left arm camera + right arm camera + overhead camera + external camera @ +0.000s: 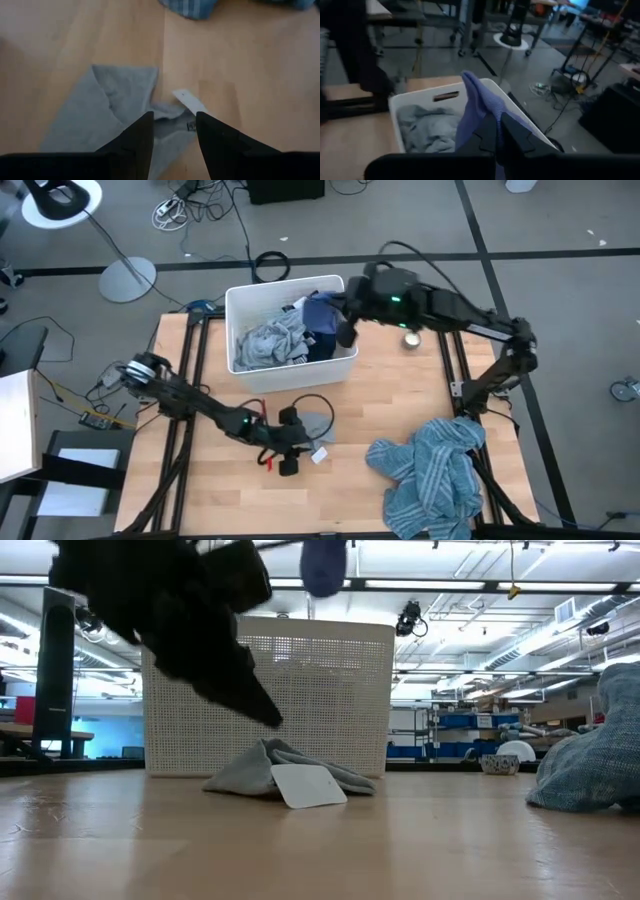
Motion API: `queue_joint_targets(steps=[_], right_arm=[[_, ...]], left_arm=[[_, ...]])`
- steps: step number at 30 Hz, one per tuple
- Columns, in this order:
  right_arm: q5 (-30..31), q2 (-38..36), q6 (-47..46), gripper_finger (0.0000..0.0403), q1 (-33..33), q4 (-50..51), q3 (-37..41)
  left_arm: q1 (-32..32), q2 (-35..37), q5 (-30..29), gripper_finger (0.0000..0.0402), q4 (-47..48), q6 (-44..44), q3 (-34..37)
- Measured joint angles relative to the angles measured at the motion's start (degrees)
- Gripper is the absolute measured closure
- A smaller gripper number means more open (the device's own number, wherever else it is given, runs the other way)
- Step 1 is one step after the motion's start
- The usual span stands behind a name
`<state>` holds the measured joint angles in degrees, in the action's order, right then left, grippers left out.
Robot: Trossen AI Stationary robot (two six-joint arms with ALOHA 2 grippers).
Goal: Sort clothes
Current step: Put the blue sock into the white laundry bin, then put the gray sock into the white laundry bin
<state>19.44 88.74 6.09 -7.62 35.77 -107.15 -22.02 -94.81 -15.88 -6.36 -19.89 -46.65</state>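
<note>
Hovering over the small grey piece (117,117), the left gripper (172,127) has its fingers parted with nothing between them — released. In the left wrist view the cloth lies directly under and ahead of the gap, its white tag (190,101) jutting out beside one finger. In the high view we place this grey piece (315,423) on the wooden table (400,395) just in front of the white bin (345,365), touching or nearly touching the left gripper (290,442). We judge its long axis to run roughly across the gripper's gap, so a straight descent should catch the bunched fold.

We see the right gripper (495,135) clenched on the navy piece (475,110), which hangs above the bin (395,107) — over the grey garment (427,127) already inside. In the high view the same navy cloth (320,315) sits over the bin's right half.

We note the blue plaid shirt (430,470) heaped near the table's front right corner, well apart from both grippers. The left arm is plainly the nearer one for the grey piece; the bin lies just beyond it.
</note>
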Motion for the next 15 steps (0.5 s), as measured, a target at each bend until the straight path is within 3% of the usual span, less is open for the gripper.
queue_joint_targets(steps=[7,12,15], right_arm=[[-1.40,7.73,-6.31,0.0375,-6.11,-1.23,-0.76],[-9.60,10.65,-13.30,0.0325,-8.76,3.64,-0.74],[-10.81,10.52,-13.53,0.0285,-9.11,4.76,-0.74]], left_arm=[[0.37,-6.45,0.30,0.0249,-3.79,-3.16,0.02],[0.35,-7.90,0.32,0.0249,-4.92,-3.28,0.02],[0.35,-7.93,0.35,0.0249,-4.81,-3.13,0.00]])
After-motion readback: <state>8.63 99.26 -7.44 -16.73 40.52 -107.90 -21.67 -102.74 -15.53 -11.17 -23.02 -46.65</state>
